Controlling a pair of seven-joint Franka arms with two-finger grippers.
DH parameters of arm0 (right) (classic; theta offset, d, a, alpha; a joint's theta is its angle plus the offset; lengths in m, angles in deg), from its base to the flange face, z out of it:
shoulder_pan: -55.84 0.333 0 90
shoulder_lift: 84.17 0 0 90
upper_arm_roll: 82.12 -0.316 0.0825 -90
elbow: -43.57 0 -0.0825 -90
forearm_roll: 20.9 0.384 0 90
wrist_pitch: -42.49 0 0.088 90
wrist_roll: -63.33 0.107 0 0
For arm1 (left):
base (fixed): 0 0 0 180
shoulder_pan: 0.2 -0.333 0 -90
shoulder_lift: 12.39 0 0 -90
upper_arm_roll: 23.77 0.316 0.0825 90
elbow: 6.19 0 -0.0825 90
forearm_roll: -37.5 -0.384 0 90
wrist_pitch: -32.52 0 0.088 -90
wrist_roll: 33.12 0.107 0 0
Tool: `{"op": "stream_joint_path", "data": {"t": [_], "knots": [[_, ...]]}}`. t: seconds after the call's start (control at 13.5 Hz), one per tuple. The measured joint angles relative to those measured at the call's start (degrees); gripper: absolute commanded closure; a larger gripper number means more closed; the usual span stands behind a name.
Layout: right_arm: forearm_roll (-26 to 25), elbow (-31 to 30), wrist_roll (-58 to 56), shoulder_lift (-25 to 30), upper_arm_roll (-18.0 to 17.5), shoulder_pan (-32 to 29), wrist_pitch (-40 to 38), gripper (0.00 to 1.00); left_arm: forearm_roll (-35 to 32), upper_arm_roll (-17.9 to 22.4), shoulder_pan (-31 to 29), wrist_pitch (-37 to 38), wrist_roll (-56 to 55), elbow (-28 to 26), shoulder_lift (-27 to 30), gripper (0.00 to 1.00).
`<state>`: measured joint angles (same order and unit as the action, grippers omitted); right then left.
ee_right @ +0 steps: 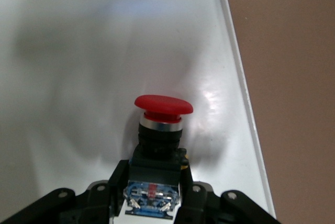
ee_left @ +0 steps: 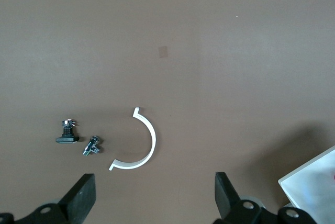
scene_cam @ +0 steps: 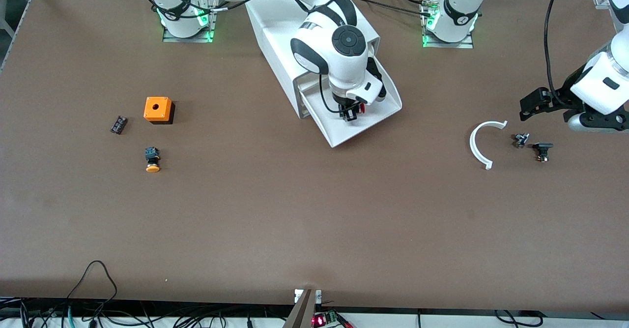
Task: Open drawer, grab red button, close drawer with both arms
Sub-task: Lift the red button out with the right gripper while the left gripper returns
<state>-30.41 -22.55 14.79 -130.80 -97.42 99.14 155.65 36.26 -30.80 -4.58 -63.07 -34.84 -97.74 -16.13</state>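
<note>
The button [ee_right: 163,110] had a shiny round red cap on a blocky black body. The right gripper [ee_right: 153,192] pinched it inside the smooth white drawer [scene_cam: 381,109], pulled out. The left gripper [ee_left: 155,198] waited w/ fingers spread over the table.

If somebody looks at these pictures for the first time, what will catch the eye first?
Most striking is the right gripper inside the open drawer, its fingers shut on the red button. Next is the orange box toward the right arm's end. The left gripper waits, open, over the white curved piece.
</note>
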Motion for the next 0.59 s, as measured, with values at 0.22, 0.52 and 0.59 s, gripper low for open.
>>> {"op": "stream_joint_path", "data": {"t": [0.22,0.52,0.59], "knots": [[-0.50,0.33,0.00,-0.02,-0.49,-0.04,0.19,0.77,0.00,0.00,-0.01,0.00,0.00,0.01,-0.13,0.00],[-0.90,4.67,0.42,0.62,-1.51,-1.07,0.22,0.80,0.00,-0.01,-0.01,0.46,0.00,0.03,-0.21,0.00],[-0.90,5.62,1.69,1.33,-1.97,-2.02,0.20,0.80,0.00,0.00,-0.03,0.62,0.00,0.03,-0.23,0.00]]}}
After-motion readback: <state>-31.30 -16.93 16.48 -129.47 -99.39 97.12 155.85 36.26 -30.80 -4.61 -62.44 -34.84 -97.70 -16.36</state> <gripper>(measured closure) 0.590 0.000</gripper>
